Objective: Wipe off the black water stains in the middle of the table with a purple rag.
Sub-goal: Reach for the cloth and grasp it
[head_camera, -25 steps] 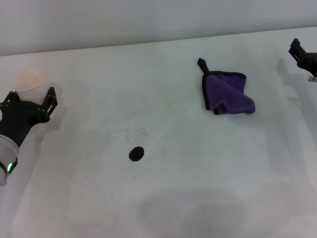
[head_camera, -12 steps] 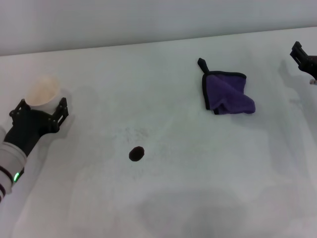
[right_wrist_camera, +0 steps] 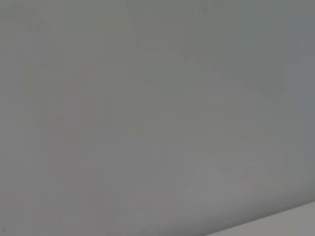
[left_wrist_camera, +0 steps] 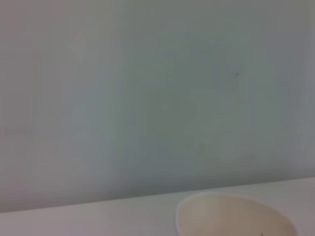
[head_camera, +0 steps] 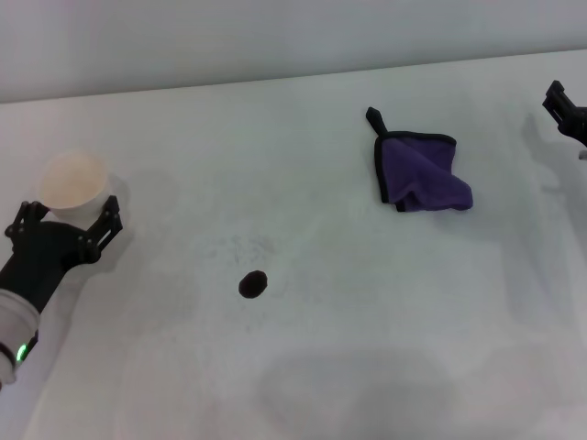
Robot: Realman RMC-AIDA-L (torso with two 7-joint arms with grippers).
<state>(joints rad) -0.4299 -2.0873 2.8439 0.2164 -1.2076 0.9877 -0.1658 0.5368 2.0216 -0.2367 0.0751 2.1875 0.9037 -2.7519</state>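
Note:
The purple rag (head_camera: 420, 172) lies folded on the white table (head_camera: 367, 312), right of centre, its black loop pointing to the far side. The black water stain (head_camera: 253, 284) is a small dark blot near the middle, well apart from the rag. My left gripper (head_camera: 62, 220) is at the left side with its fingers spread open, just on the near side of a cream-white cup (head_camera: 75, 181). My right gripper (head_camera: 569, 108) shows only partly at the far right edge, away from the rag. The left wrist view shows the cup's rim (left_wrist_camera: 236, 216) close by.
The cup stands upright near the table's left edge. Faint grey speckles (head_camera: 243, 247) lie just beyond the stain. A plain wall backs the table's far edge (head_camera: 275, 82).
The left gripper and the cup have come nearer and slightly right; the cup now stands beyond the open fingers. The right gripper has slid a little further off the right edge.

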